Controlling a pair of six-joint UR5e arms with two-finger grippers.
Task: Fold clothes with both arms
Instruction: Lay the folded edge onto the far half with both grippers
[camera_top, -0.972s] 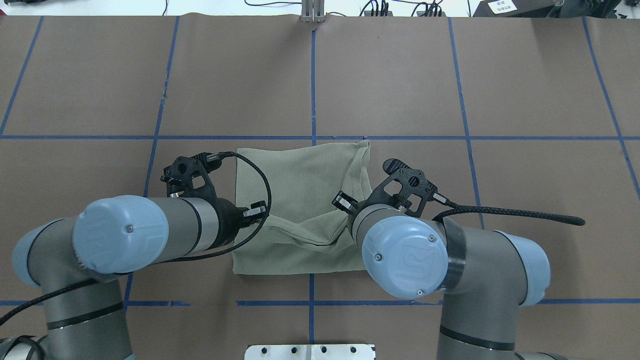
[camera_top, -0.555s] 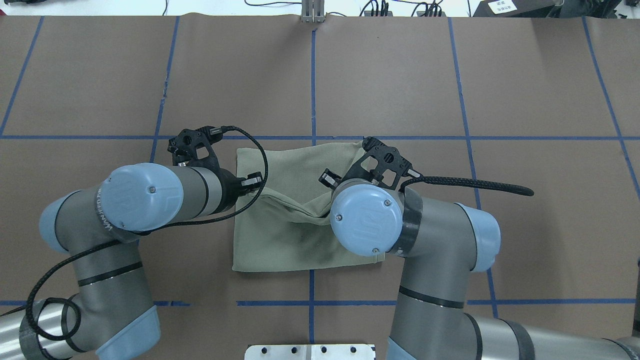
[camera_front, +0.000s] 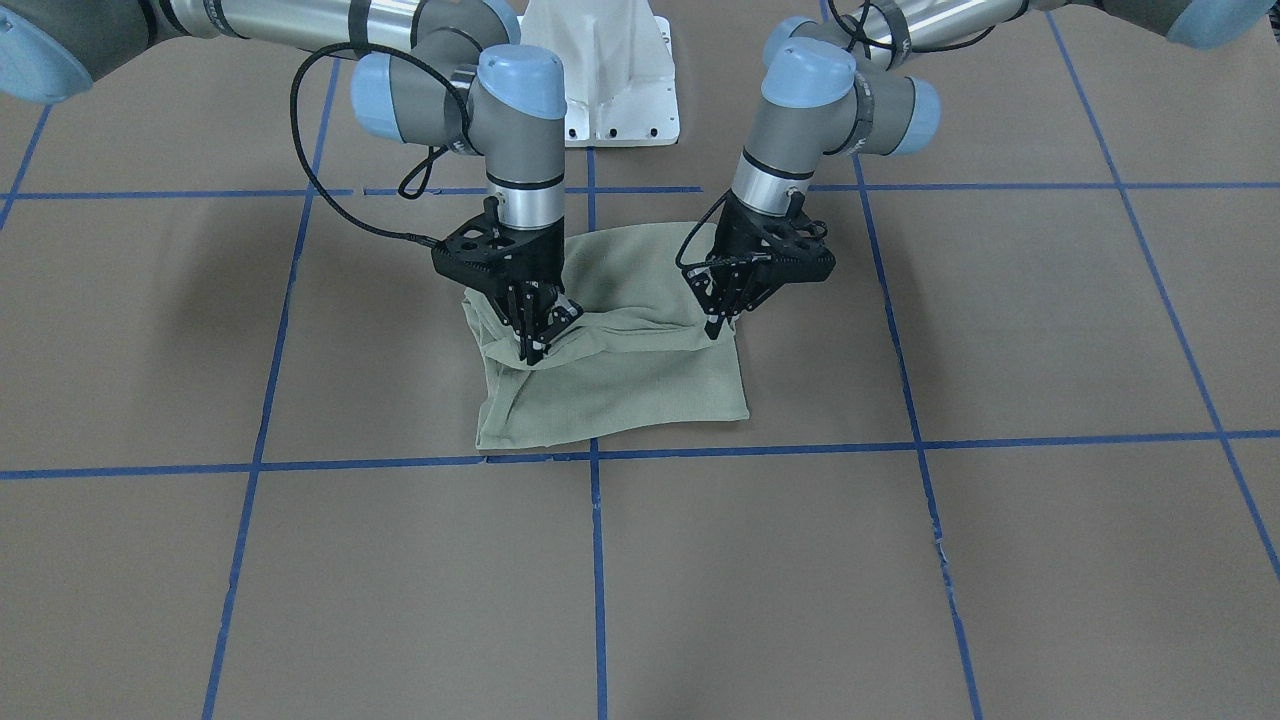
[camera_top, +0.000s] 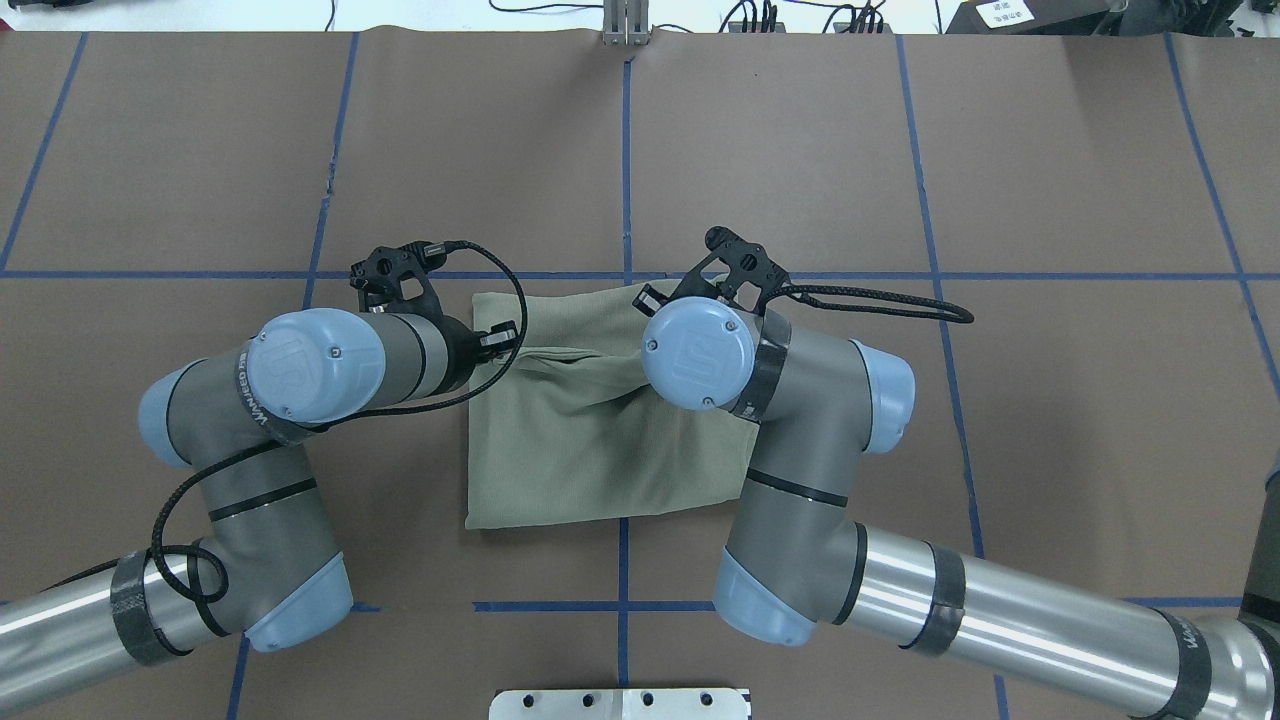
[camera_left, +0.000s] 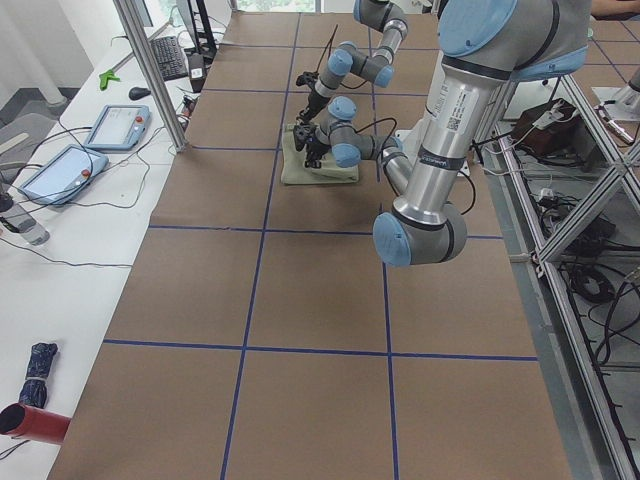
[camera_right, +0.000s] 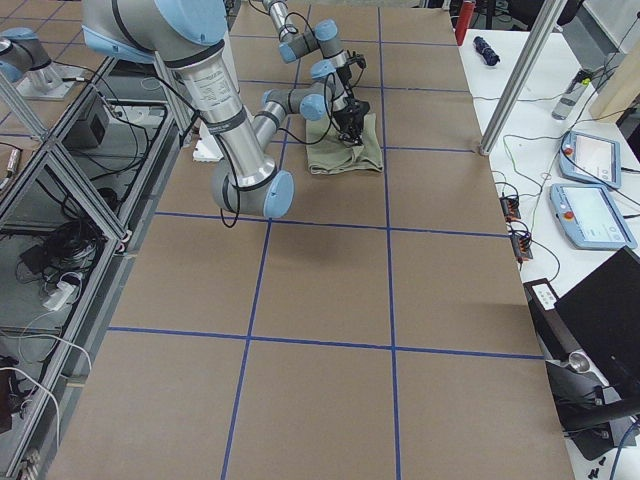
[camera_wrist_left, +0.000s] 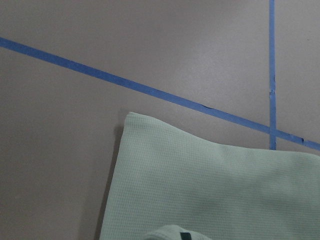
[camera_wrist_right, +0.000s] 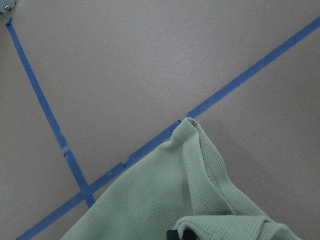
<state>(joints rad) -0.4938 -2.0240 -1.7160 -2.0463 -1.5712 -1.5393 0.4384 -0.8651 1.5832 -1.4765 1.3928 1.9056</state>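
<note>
The sage-green shirt (camera_front: 640, 390) lies folded near the table's middle, with its lifted edge pulled across its top (camera_top: 590, 450). In the front-facing view my left gripper (camera_front: 715, 328) stands at the view's right, shut on that edge. At the view's left my right gripper (camera_front: 530, 350) is shut on the same edge. The cloth sags in a ridge between them. From overhead, both wrists hide the fingertips. Each wrist view shows the flat shirt (camera_wrist_left: 215, 190) (camera_wrist_right: 150, 205) below and a bit of pinched cloth at the bottom edge.
Brown paper with blue tape lines (camera_top: 625, 180) covers the table. The white base pedestal (camera_front: 600, 70) stands at the robot's side. A metal post (camera_top: 625, 25) rises at the far edge. Control pendants (camera_left: 110, 125) and cables lie on the side bench.
Both arms have moved away from the robot's base, carrying the shirt's near edge over the lower layer toward its far edge. The ridge of cloth has travelled with them.
</note>
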